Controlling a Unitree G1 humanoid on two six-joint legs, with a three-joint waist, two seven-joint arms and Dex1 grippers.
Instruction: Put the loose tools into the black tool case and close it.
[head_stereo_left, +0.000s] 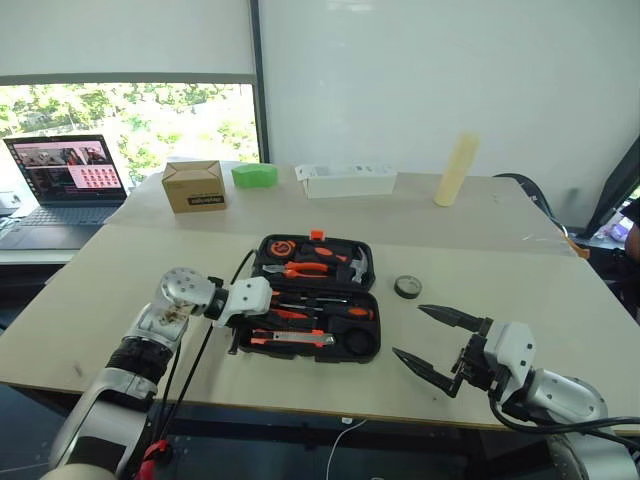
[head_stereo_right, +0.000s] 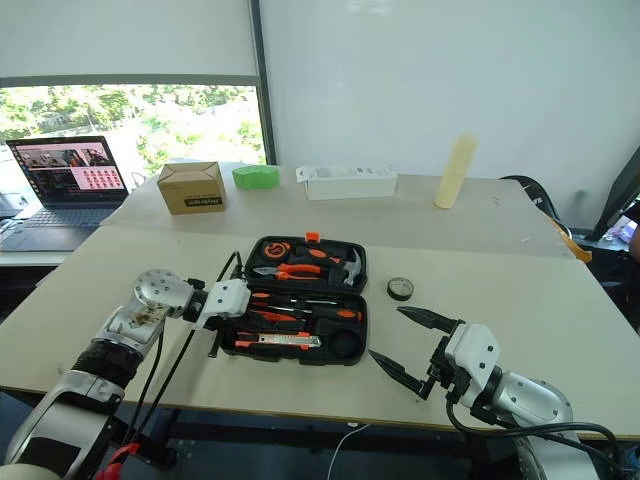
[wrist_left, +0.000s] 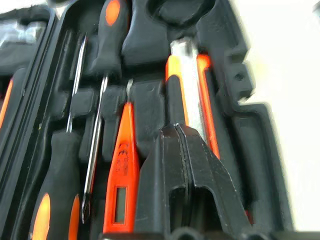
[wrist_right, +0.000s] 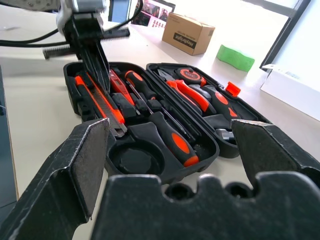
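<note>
Seating the flat orange-and-black utility knife (wrist_right: 102, 104) in the open black plastic tool case (head_stereo_left: 366, 290).
Left fingers (wrist_right: 95, 57) pressed together: push flat along knife. Right fingers (head_stereo_left: 432, 343) spread wide, ready for small black tape roll (head_stereo_left: 407, 287) on worktop (head_stereo_left: 520, 280).

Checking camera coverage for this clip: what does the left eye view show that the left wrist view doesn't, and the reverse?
Left eye view: the black tape roll lying loose on the table to the right of the open black tool case, the open right claw, the cardboard box and the laptop.

Left wrist view: the tester's small display window and the screwdriver shafts close up.

Both: the shut left claw over the utility knife in the case's front half.
</note>
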